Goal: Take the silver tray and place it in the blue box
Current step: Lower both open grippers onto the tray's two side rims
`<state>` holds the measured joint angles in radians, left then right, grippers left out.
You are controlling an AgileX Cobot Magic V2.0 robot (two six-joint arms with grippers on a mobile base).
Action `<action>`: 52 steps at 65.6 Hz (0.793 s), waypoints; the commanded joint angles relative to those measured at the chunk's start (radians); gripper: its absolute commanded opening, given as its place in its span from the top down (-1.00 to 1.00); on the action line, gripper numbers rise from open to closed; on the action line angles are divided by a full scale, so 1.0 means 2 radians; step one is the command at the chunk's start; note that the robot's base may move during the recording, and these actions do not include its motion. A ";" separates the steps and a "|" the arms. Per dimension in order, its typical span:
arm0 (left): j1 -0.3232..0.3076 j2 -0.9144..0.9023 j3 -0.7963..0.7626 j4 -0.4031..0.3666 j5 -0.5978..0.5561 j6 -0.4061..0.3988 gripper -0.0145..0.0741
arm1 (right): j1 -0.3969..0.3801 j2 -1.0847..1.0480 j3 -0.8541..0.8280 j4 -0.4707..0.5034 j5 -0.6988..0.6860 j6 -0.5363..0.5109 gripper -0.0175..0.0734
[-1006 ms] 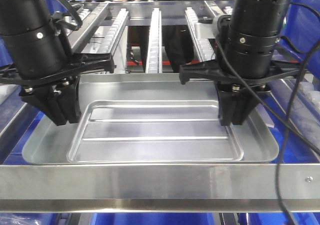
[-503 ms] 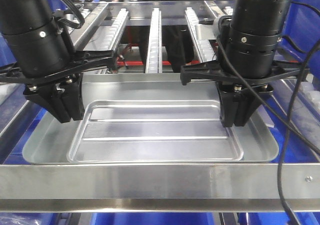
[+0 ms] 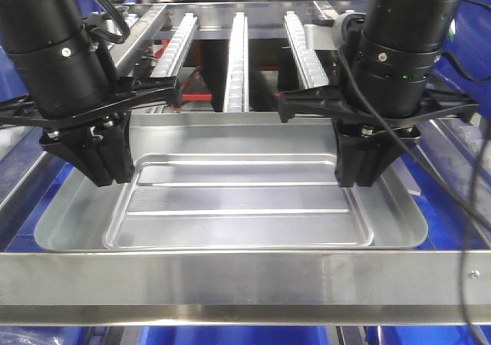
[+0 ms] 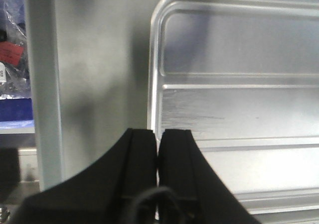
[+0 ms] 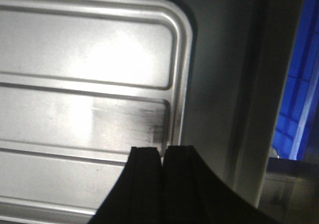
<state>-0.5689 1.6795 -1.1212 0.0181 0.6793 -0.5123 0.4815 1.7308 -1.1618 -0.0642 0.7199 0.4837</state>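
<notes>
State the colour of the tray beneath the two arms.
The silver tray is dull silver-grey, clearest in the front-facing view.

the wide, shallow silver metal tray [image 3: 230, 222] has a dull brushed finish with a soft sheen, faintly scuffed on its sunken panel. the left gripper [image 4: 158, 134] and right gripper [image 5: 162, 152] look like matt black plastic. the flat steel bar [image 3: 230, 284] low in the frame is smooth and satin. the bright-blue plastic crate [image 3: 230, 336] looks glossy.

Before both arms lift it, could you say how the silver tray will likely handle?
The silver tray looks like thin pressed metal with ridges: probably light yet fairly stiff. Its shiny surface may slip. Being wide, it could tilt if lifted unevenly.
</notes>
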 commanded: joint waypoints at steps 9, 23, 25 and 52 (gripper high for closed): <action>-0.001 -0.019 -0.015 -0.004 -0.018 0.001 0.69 | -0.007 -0.027 -0.011 -0.007 -0.020 -0.005 0.33; -0.001 -0.019 -0.015 -0.004 -0.018 0.001 0.69 | -0.010 -0.025 -0.011 -0.007 -0.015 -0.005 0.33; -0.001 -0.019 -0.015 -0.004 -0.018 0.001 0.69 | -0.010 -0.023 -0.011 -0.007 -0.015 -0.005 0.33; -0.001 0.014 -0.015 -0.013 -0.018 0.001 0.67 | -0.010 -0.019 -0.011 -0.007 -0.014 -0.005 0.27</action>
<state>-0.5689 1.7318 -1.1212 0.0104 0.6735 -0.5101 0.4680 1.7327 -1.1612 -0.0642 0.7131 0.4819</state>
